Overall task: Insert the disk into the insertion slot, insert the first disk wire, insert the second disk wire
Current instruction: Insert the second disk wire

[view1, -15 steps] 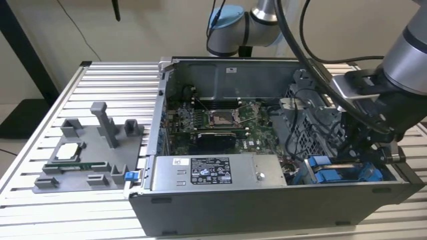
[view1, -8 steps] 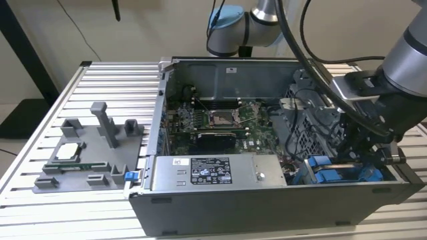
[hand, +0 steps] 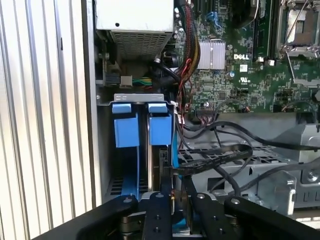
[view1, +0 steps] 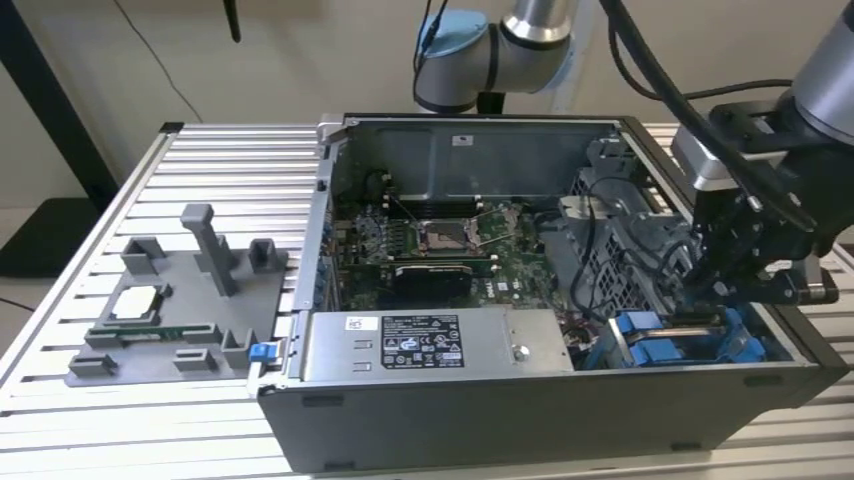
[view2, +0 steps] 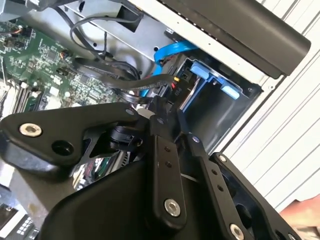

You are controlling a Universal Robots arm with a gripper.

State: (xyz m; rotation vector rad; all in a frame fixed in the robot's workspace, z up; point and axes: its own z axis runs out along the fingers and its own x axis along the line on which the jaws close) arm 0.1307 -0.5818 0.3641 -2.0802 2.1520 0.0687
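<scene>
The disk [hand: 156, 165] stands edge-on in the insertion slot [hand: 137, 97], between its blue carrier tabs [hand: 160, 129]. In the exterior view the slot [view1: 661, 345] lies at the case's front right corner. My gripper [hand: 172, 182] hangs right over the disk's end, reaching down into the case [view1: 707, 300]. Its fingers [view2: 165, 150] close to a narrow tip [view2: 169, 112]. A flat black disk wire [hand: 215, 159] runs from the cable bundle to that tip, and its end sits between the fingers, against the disk's edge. A blue wire [view2: 170, 50] curves down beside the bay.
The grey power-supply box [view1: 427, 345] lies beside the bay along the case's front wall. The motherboard with its CPU socket [view1: 445, 235] is behind it. Loose black cables [hand: 230, 135] cross a perforated metal cage [view1: 614, 260]. A grey fixture [view1: 174, 300] with parts stands on the slatted table.
</scene>
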